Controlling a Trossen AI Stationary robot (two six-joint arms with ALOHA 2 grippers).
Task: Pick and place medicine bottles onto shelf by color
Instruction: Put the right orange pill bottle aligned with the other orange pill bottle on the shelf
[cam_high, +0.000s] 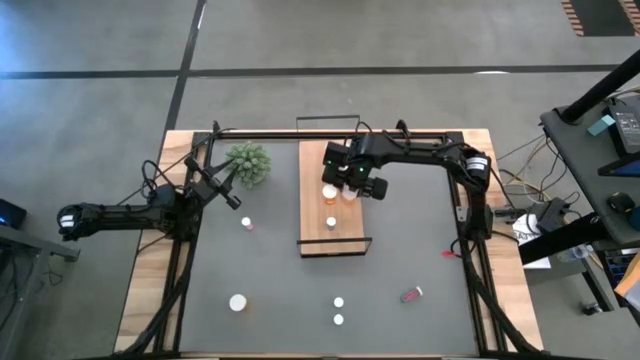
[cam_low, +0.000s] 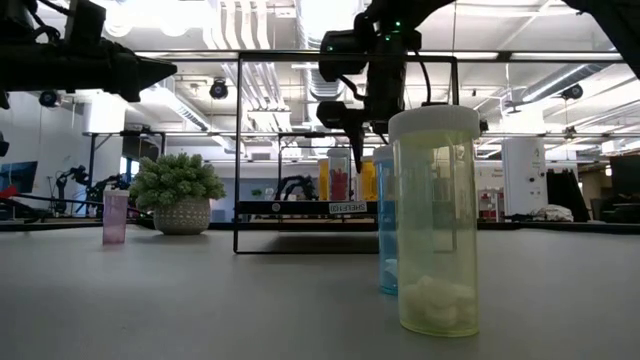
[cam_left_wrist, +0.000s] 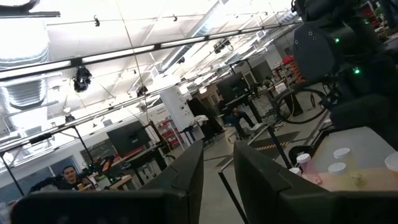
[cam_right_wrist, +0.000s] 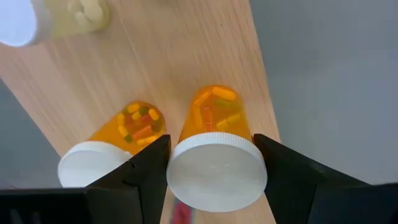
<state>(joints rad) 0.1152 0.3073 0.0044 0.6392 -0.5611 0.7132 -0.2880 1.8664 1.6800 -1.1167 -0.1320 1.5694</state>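
Observation:
The shelf is a light-wood board lying in the middle of the table. My right gripper hangs over its far half, pointing down, shut on an orange medicine bottle with a white cap. A second orange bottle stands on the board beside it, and a whitish one farther along. Other bottles stand on the grey table: a pink one and several white-capped ones near the front. My left gripper waits slightly open at the table's left, by the plant, tipped slightly upward. My right gripper pinches the orange bottle's white cap between its two fingers, one on each side of the cap's rim. The fingers come from above, pointing steeply down. The bottle stays upright over the board; whether its base touches the wood I cannot tell.
A green spiky plant in a pot stands at the far left. A red bottle lies on its side at the near right. Black wire rails rise at the shelf's short ends. A tall yellow-green bottle and a blue one stand near the front.

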